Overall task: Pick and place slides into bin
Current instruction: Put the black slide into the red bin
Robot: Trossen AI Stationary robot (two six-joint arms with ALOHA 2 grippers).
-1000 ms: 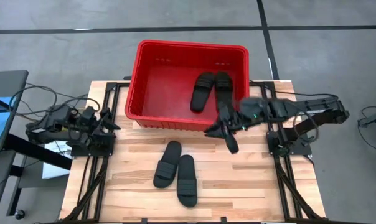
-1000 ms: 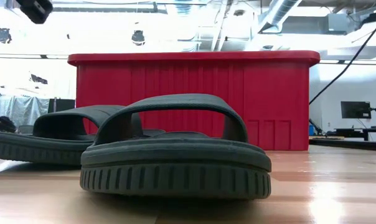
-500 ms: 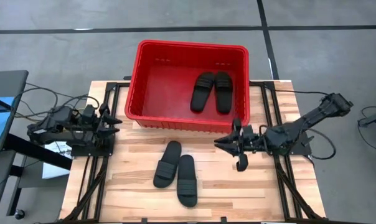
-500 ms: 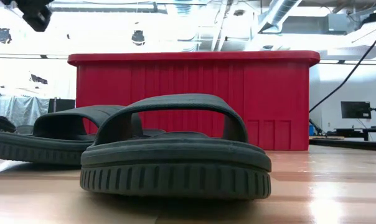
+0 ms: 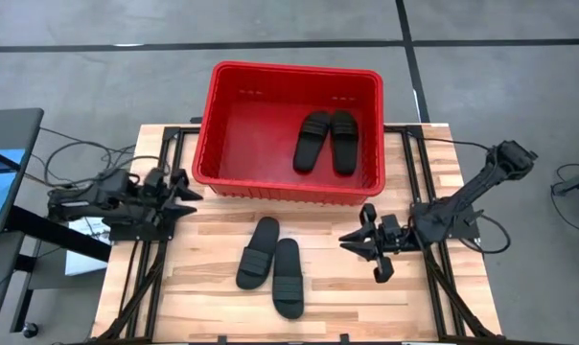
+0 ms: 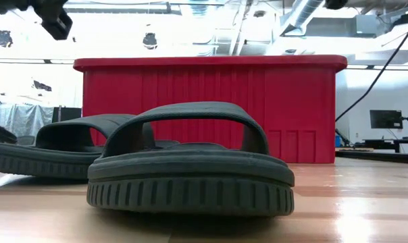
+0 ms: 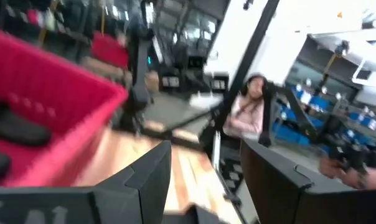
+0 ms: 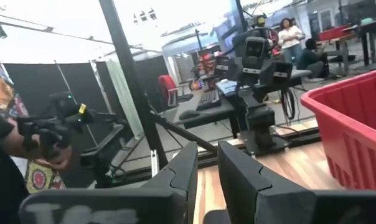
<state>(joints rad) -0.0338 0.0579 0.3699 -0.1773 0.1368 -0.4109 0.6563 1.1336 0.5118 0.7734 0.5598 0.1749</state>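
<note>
Grey concrete flooring is seen around a slatted wooden worktop (image 5: 213,287), and a busy workshop with people and equipment is glimpsed beyond it in the wrist views. At the worktop's far edge, overhanging it, the large red bin (image 5: 234,96) is set, and two of the black slides (image 5: 326,140) are already laid inside it, side by side toward its right wall. The other two slides (image 5: 271,264) are left on the worktop near its middle, close to the near edge, lying side by side with their long axes running roughly from the near edge toward the far edge, the left one tilted slightly. The right gripper (image 5: 368,247) is held high just to the right of this pair, fingers spread and empty, pointed toward the slides across their long axes; it is judged the nearer arm for the coming pick, with the closer slide lying directly off its fingertips. The left gripper (image 5: 188,188) is moving at the worktop's left edge beside the bin's near-left corner, its fingers likewise apart with nothing held. No brand, label or legible writing is made out on the slides or the bin.
</note>
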